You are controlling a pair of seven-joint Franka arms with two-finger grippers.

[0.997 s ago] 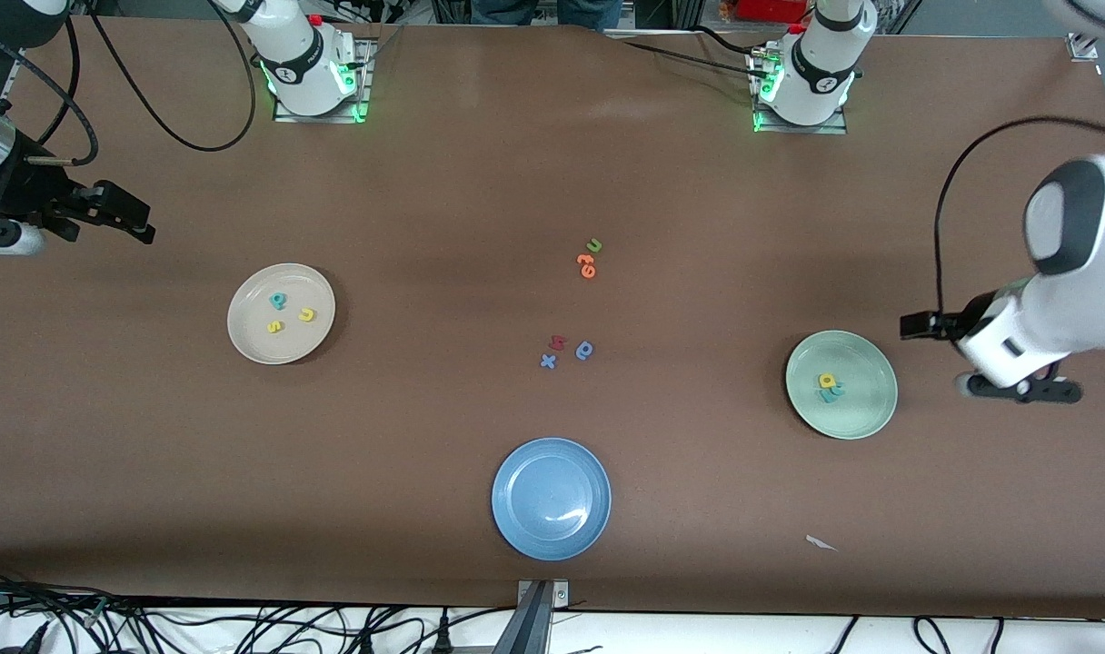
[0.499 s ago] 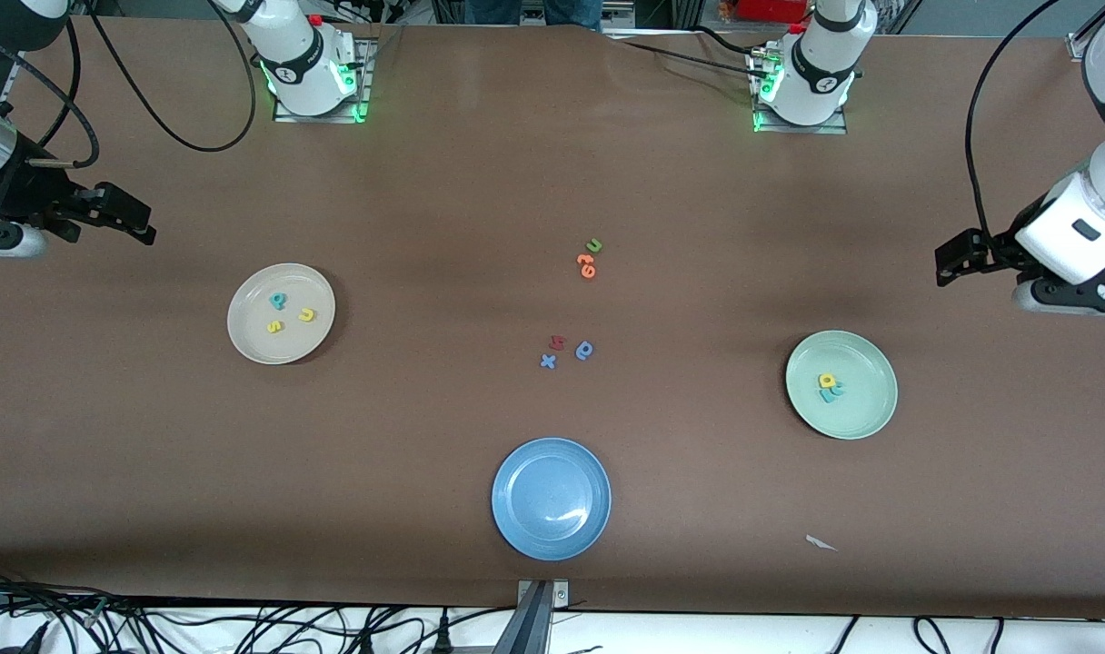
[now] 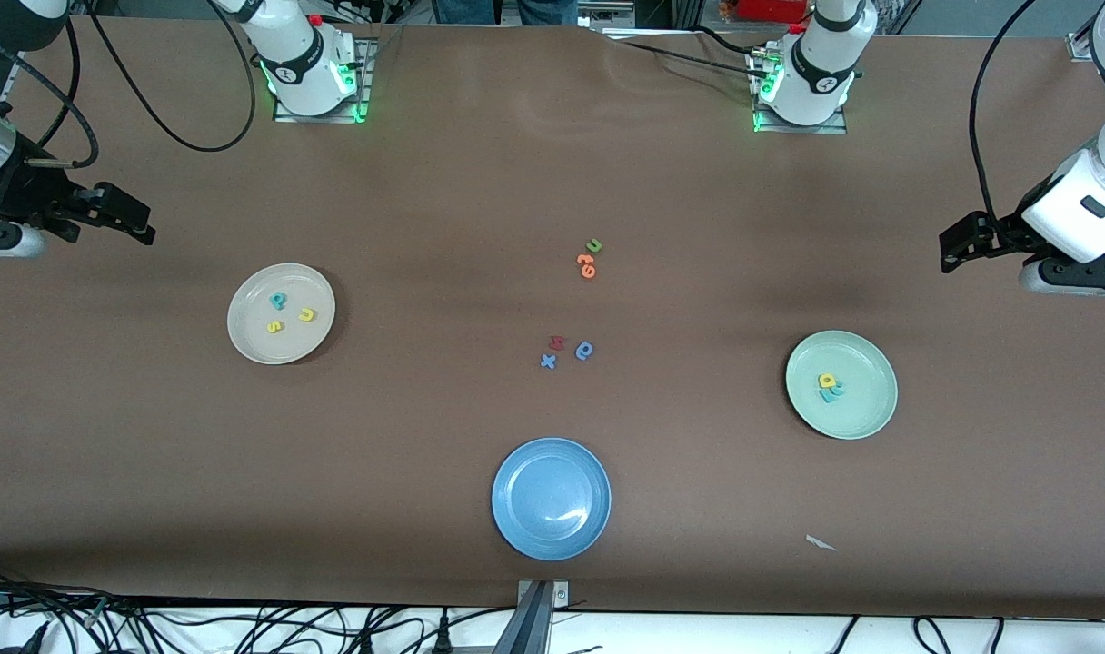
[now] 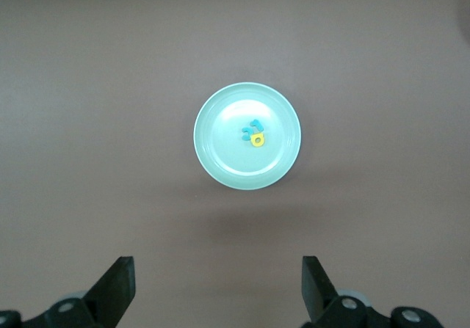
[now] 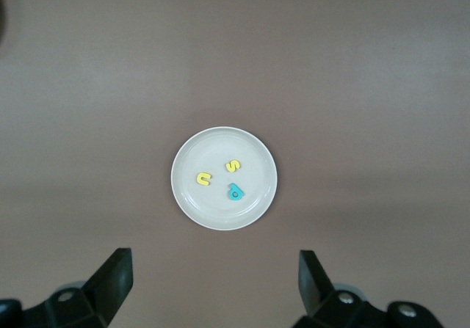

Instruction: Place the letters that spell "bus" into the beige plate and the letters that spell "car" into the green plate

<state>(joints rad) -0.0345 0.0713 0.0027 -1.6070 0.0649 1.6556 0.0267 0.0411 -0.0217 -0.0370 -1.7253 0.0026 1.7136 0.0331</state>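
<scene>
three letters in beige plate, three in green plate; both fingers released.

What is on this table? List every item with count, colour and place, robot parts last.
beige plate: one, cream-beige, toward the right arm's end of the table.
"bus" letters: three, teal b, yellow u, yellow s, lying apart in the beige plate.
green plate: one, pale mint, toward the left arm's end.
"car" letters: yellow a with teal letters bunched against it, in the green plate.
blue plate: one, nearest the front camera.
spare letters: green u by orange ones; red one, blue x, blue round one, mid-table.
white scrap: one, on bare table.
right tool: open, holding nothing, high above the table near the beige plate.
left tool: open, holding nothing, high above the table near the green plate.
</scene>
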